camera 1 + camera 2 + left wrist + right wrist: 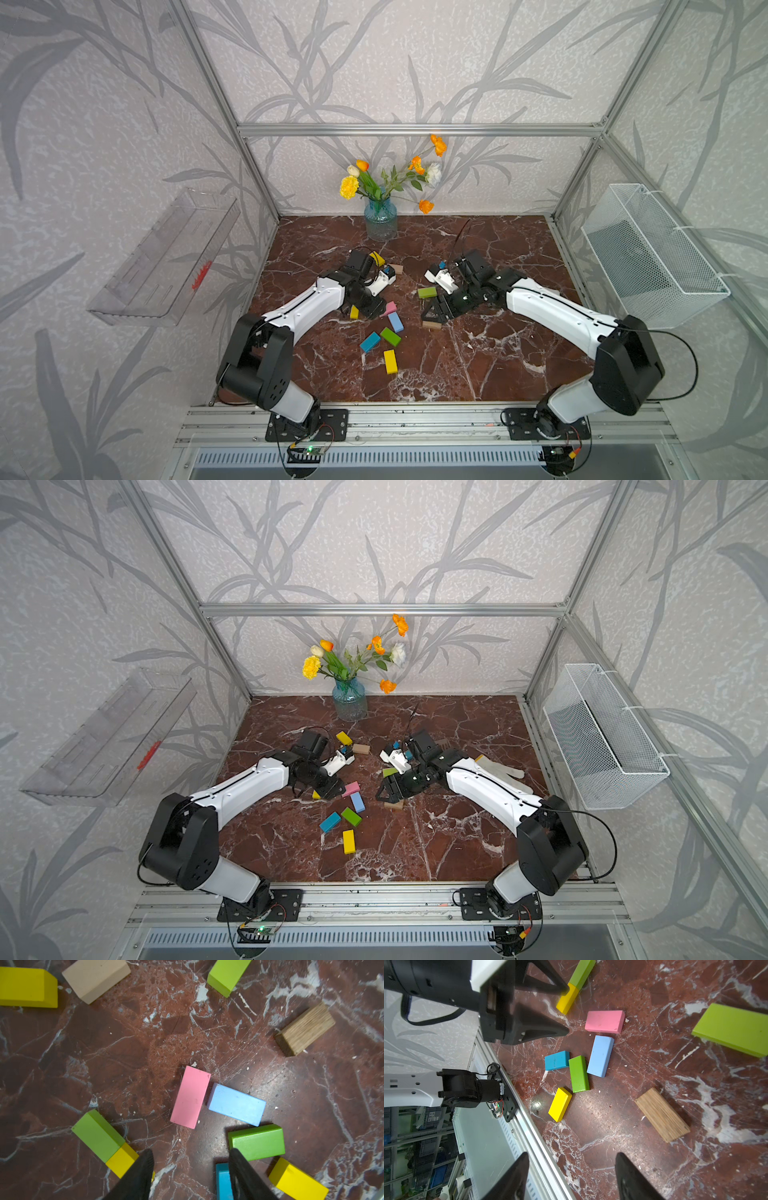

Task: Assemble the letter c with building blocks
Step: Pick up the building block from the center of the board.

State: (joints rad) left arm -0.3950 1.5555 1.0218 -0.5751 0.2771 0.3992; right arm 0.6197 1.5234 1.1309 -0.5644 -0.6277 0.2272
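Blocks (390, 336), scattered about the middle of the table (478, 365), look light, rigid and smooth-painted, so grip each across its long sides at mid-length; left claw (190, 1159) and right claw (572, 1157) both hang spread and empty.

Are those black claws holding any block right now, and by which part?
Nothing is held. The left gripper and the right gripper are both open, with no block gripped between their jaws.
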